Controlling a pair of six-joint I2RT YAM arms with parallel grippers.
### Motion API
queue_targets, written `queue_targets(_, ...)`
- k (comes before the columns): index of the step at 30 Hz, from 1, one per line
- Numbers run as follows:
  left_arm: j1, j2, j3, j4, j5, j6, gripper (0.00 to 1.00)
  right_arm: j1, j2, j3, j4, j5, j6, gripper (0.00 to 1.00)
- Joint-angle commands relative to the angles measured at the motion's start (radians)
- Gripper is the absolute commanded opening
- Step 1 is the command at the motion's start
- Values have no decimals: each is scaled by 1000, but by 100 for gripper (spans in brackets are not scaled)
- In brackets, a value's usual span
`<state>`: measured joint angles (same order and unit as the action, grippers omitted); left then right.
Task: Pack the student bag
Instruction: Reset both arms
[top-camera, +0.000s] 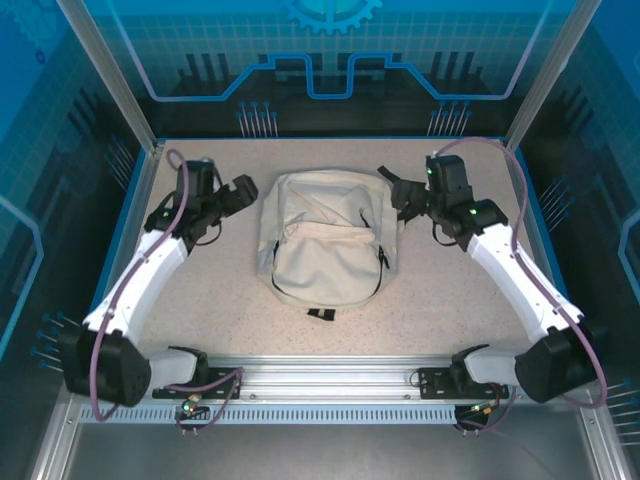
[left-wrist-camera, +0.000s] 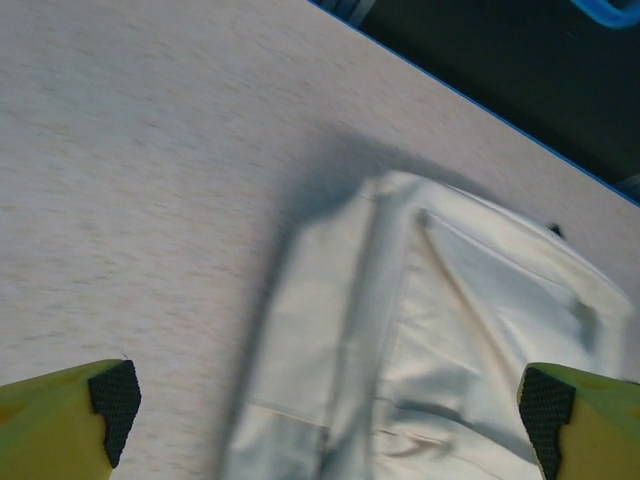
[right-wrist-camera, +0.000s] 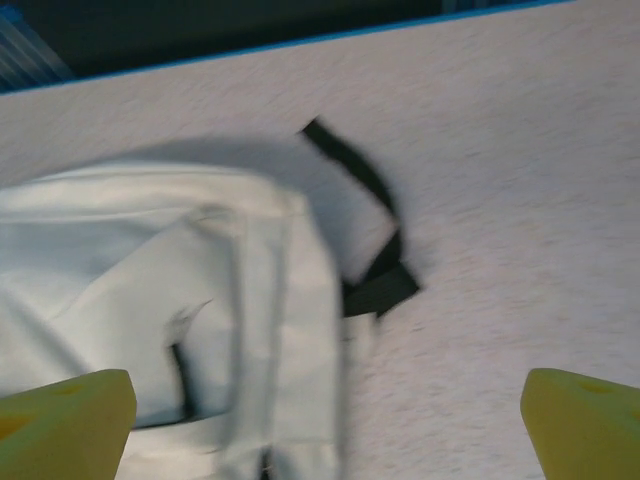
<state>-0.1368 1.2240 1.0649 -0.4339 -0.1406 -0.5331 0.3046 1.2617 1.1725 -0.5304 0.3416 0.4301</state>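
Speckled pale worktop (top-camera: 200, 300), blue-edged, inside a blue-lit enclosure. One student bag (top-camera: 322, 240) lies flat at the centre of it, midway between the two arms: cream fabric, with thin black zipper lines (top-camera: 378, 270) curving round the front pocket on the near half. The top view gives the whole outline of the bag and a small black tab (top-camera: 321, 314) poking out at its near edge. The left wrist view takes in one corner of the bag (left-wrist-camera: 450, 330), seams and a fold in the cloth visible, its shadow on the worktop beside it. The right wrist view takes in the opposite side of the bag (right-wrist-camera: 130, 270), somewhat blurred, and adds one black strap (right-wrist-camera: 365, 190) looping out from under the fabric onto bare worktop. Two arms, white-sleeved with black joints, one on each side. Left gripper (top-camera: 245, 190) sits just beside the bag's far-left corner; from its own camera the left gripper (left-wrist-camera: 330, 405) has its jaws wide apart, nothing between them but bag and worktop below. Right gripper (top-camera: 398, 195) is close to the bag's far-right corner; from the wrist, the right gripper (right-wrist-camera: 330, 415) likewise has jaws spread wide and holding nothing. Two yellow-green fingers per gripper; the left pair carry black textured pads (left-wrist-camera: 115, 400).
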Motion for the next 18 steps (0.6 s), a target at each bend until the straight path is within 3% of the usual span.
queue_targets(1, 21, -61, -126, 68, -245, 89, 99, -51, -51, -114, 105, 197, -64, 100)
queue_targets(8, 56, -195, -426, 320, -482, 187, 99, -178, -155, -435, 439, 203, -150, 100)
queue_targets(14, 88, -189, -591, 520, -548, 247, 99, -185, -118, -646, 751, 184, -235, 100)
queue_targets(18, 110, -110, -656, 728, -505, 306, 99, -179, -31, -707, 947, 158, -320, 100)
